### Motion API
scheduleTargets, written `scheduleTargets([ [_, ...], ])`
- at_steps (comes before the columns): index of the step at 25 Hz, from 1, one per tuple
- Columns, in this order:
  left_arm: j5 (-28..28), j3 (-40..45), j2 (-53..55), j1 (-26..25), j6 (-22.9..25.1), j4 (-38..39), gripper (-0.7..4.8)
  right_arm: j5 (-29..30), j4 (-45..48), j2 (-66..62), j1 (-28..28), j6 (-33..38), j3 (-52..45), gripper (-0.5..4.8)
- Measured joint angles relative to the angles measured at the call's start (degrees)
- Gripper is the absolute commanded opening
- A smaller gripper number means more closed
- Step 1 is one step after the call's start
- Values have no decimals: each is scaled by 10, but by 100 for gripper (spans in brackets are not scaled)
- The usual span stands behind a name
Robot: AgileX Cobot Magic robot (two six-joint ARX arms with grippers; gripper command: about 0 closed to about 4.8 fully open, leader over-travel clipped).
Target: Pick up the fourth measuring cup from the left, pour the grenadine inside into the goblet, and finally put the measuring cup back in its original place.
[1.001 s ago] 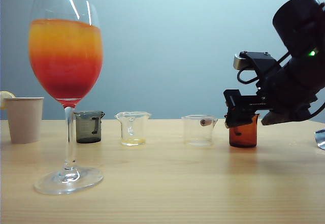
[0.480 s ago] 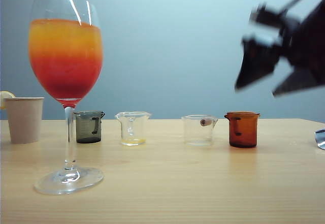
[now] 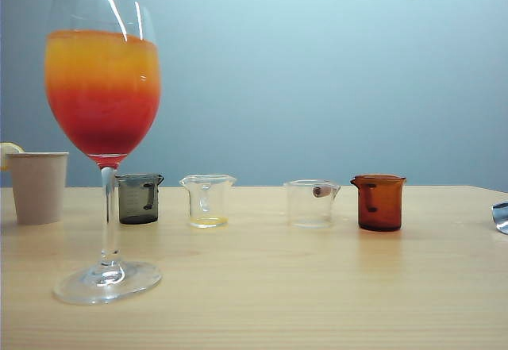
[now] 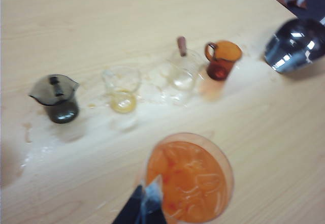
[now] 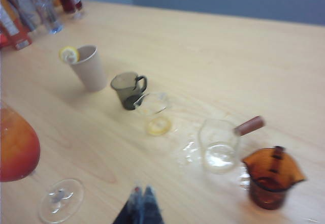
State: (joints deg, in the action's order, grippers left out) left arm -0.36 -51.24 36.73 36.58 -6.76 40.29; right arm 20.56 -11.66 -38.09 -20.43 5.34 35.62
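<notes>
Now: small amber-brown translucent measuring cup [image 3: 379, 202] back in row, released; right gripper [image 5: 142, 197] closed, empty, risen toward one o'clock; left gripper [image 4: 146, 203] state unclear.

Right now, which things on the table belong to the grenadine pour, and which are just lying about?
Job in hand:
- amber measuring cup, back in the row
- goblet, red layer under orange
- right gripper, shut, empty, above the table

Lying about:
- grey cup
- two clear cups
- paper cup with lemon slice
- metal vessel
- left gripper, over the goblet
</notes>
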Motion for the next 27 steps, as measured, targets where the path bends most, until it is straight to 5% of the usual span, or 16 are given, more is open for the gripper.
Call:
scheduleTargets([
  [8, -59, 24, -45, 0, -4, -26, -5, -141, -94, 113, 0, -118, -1, -1],
  [27, -123, 258, -219, 0, 35, -218, -5, -205, -58, 239, 0, -131, -108, -1],
])
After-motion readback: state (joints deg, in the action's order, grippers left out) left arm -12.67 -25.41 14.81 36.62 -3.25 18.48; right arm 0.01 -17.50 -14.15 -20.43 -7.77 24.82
